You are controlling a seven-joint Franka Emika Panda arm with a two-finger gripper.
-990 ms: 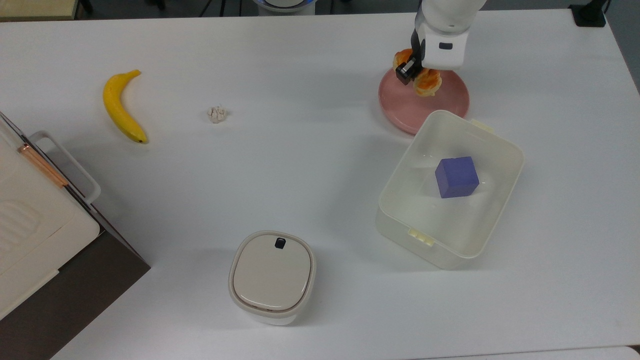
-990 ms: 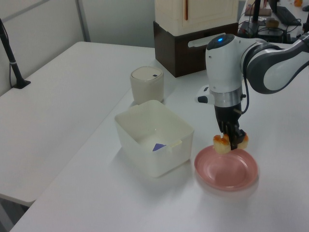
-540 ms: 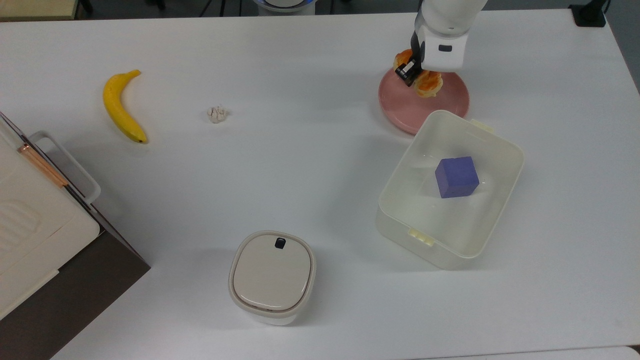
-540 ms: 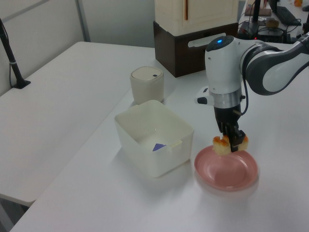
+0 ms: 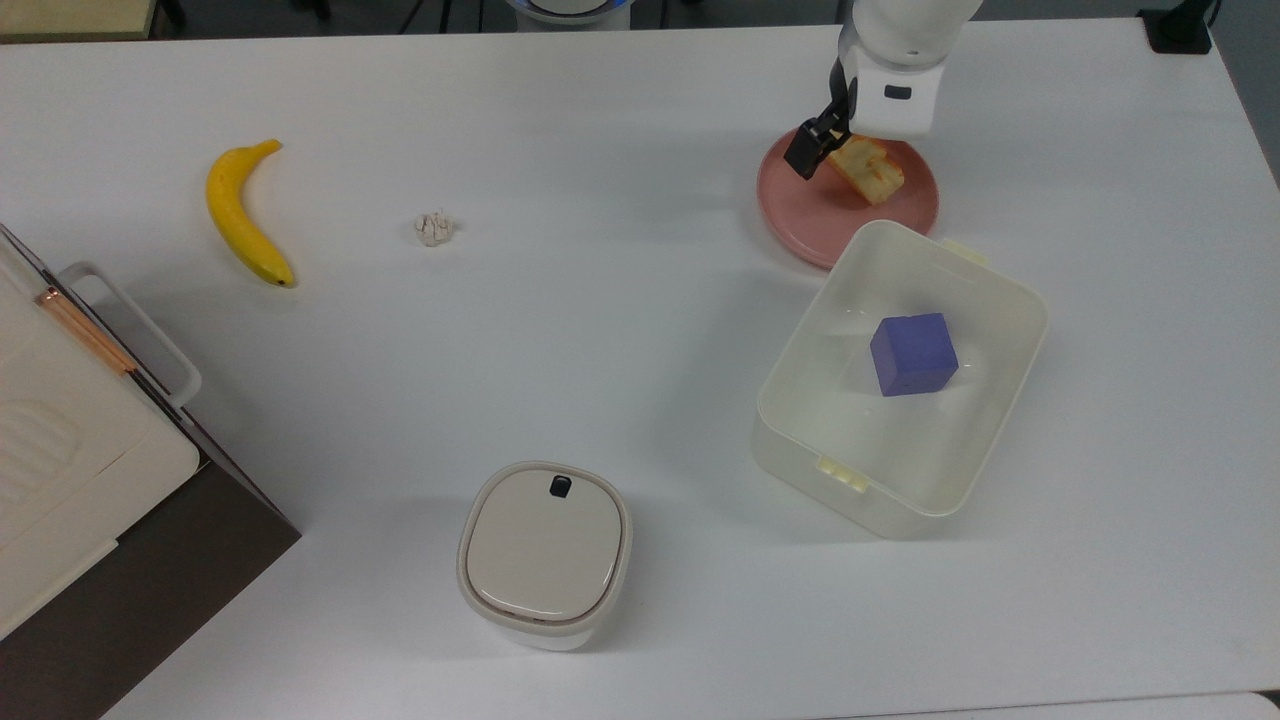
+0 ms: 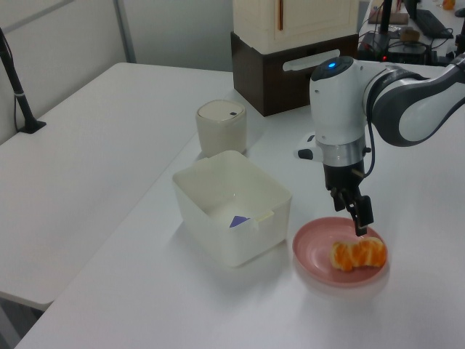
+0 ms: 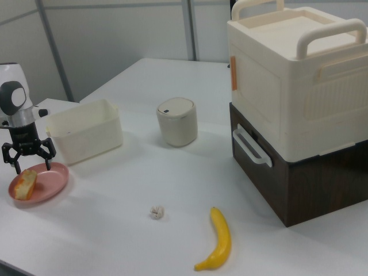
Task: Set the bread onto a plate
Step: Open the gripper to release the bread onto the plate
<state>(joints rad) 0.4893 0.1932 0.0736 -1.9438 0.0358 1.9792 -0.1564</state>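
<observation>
Bread (image 6: 358,254) lying on pink plate (image 6: 317,254), gripper (image 7: 27,163) released w/ fingers spread just above it, cream tub (image 5: 985,300) beside plate at top view's right, on white desk (image 5: 620,330)

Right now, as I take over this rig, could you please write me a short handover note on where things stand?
Gripper: open, holding nothing, just above the plate.
Bread: lying on the plate, free of the fingers, glazed side facing sideways in the left view.
Nearby: cream tub beside the plate, with a purple cube inside.
Done: the bread is on the plate.
Left: probably only to lift the arm clear without nudging the bread.
</observation>
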